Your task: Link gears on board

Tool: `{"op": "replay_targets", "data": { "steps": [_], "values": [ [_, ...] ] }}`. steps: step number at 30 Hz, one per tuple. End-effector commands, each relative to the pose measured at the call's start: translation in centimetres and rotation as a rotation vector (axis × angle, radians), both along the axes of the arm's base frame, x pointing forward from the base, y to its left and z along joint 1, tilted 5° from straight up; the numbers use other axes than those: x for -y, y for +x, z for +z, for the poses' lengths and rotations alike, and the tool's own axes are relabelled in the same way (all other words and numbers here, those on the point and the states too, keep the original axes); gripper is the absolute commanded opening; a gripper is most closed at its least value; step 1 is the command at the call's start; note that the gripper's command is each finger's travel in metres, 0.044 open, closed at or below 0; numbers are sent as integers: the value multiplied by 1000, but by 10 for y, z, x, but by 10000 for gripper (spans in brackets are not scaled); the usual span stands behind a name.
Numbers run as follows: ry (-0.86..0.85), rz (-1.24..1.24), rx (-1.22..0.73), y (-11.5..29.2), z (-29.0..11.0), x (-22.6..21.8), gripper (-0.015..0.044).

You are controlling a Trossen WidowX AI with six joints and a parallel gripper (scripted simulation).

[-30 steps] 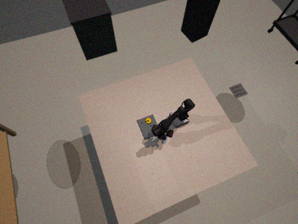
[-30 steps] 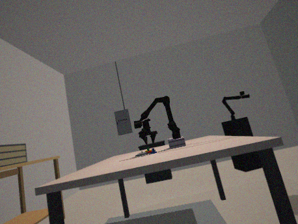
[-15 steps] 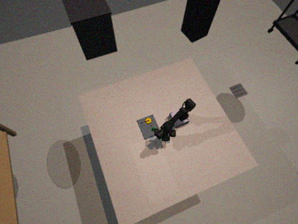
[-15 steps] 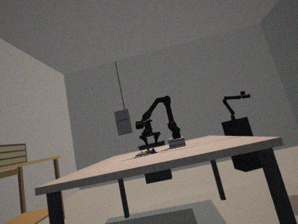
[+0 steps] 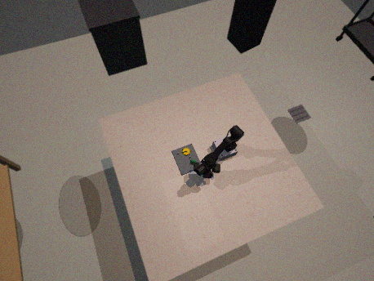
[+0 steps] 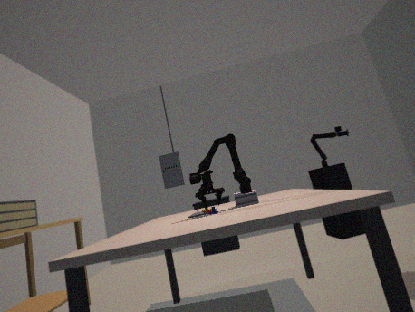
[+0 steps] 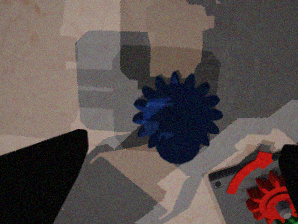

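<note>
The loose blue gear (image 7: 177, 117) (image 6: 214, 210) stands on the table beside the board. My gripper (image 7: 184, 147) (image 6: 212, 205) is open above it, with the blue gear between and beyond the spread fingertips in the wrist view, untouched. The red gear (image 7: 269, 199) sits on the grey board (image 7: 226, 202) (image 5: 184, 167) beside its red arrow (image 7: 248, 171), partly behind the right finger. A green gear (image 5: 193, 162) is on the board, and only its edge shows beside the red gear in the wrist view. The yellow gear (image 5: 184, 151) is farther along the board. The arm hides the red and blue gears in the top view.
The arm's base (image 5: 225, 152) (image 6: 246, 199) stands on the table (image 5: 163, 212) to the right of the board. The board's corner lies close to the blue gear, at lower right in the wrist view. Arm shadows darken the area around the blue gear.
</note>
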State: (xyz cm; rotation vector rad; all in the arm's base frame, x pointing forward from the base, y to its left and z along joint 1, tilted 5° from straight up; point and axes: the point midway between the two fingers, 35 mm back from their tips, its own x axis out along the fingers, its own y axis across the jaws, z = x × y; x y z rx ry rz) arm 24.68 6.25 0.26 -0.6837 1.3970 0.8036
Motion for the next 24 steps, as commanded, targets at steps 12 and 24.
{"op": "replay_targets", "data": {
  "steps": [12,24],
  "values": [
    [2,-3,-7,-3,-15,-1,414],
    [2,-3,-7,-3,-15,-1,99]
  ]
}}
